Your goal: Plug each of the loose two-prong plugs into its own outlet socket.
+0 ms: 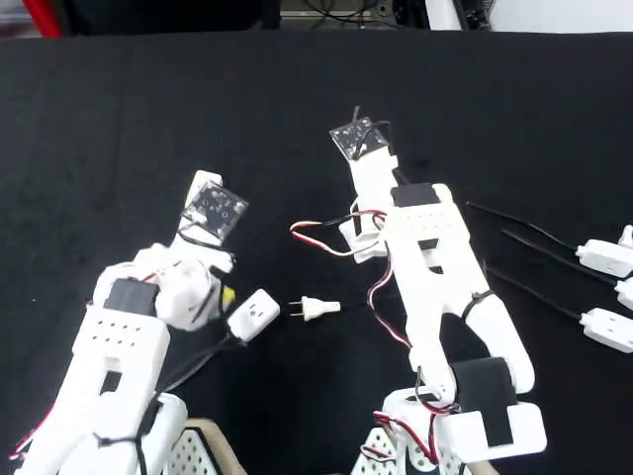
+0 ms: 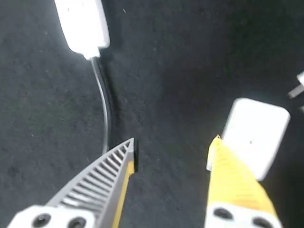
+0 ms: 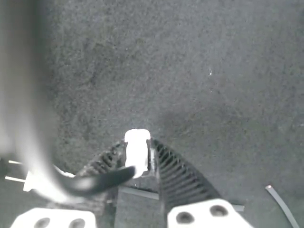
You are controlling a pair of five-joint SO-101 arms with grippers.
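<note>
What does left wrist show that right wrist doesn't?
Left wrist only: left fingers open, a white outlet socket by the yellow one, and a second white corded block farther off. Right wrist only: right fingers shut on a small white piece, plus a black cable end. Both: the black tabletop and, at the edge, what looks like a pronged white plug.

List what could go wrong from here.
1. The left gripper is open and the outlet socket lies unheld beside one finger. Pushing the loose plug in could just slide it away.
2. The right gripper is shut on a small white piece, and a black cable lying across one finger may snag.
</note>
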